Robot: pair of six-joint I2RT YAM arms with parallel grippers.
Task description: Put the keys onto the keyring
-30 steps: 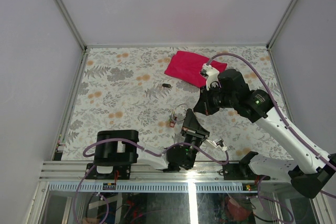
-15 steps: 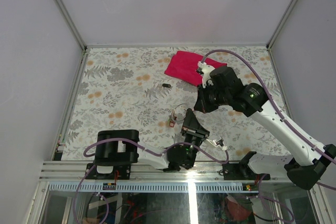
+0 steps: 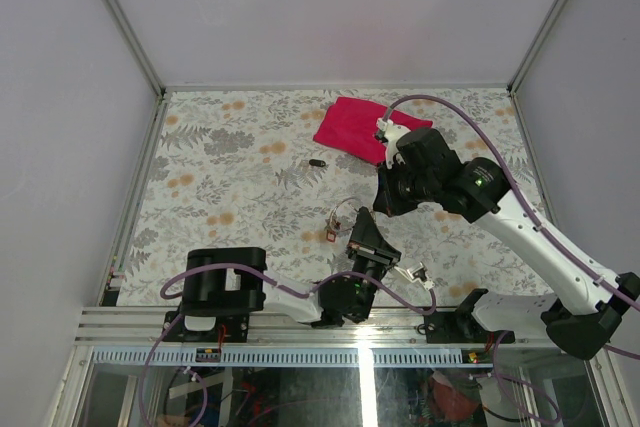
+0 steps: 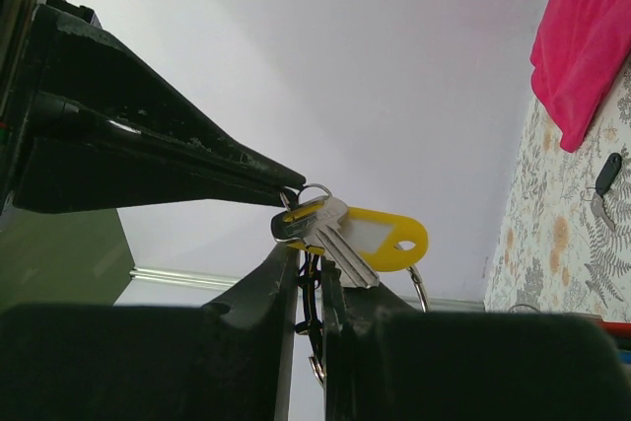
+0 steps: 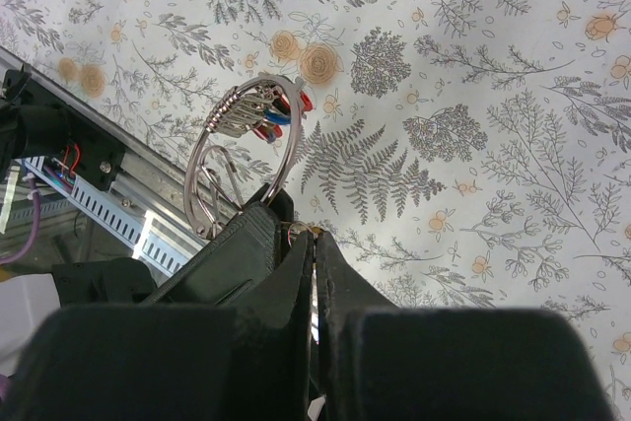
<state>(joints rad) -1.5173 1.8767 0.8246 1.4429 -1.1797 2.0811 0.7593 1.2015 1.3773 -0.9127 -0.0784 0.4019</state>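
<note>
Your right arm has edged closer. Its fingers [image 5: 258,255] pinch the yellow key [image 4: 380,236], and your left fingers [image 4: 246,305] clamp the keyring [image 5: 254,107] above the counter [image 3: 230,167]. Threading looks underway.

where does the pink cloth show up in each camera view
Top external: pink cloth near the table's far edge, right of centre.
Left wrist: pink cloth in the upper right corner.
Right wrist: not in it.
Shared landmark: the floral table cover, in all three.
</note>
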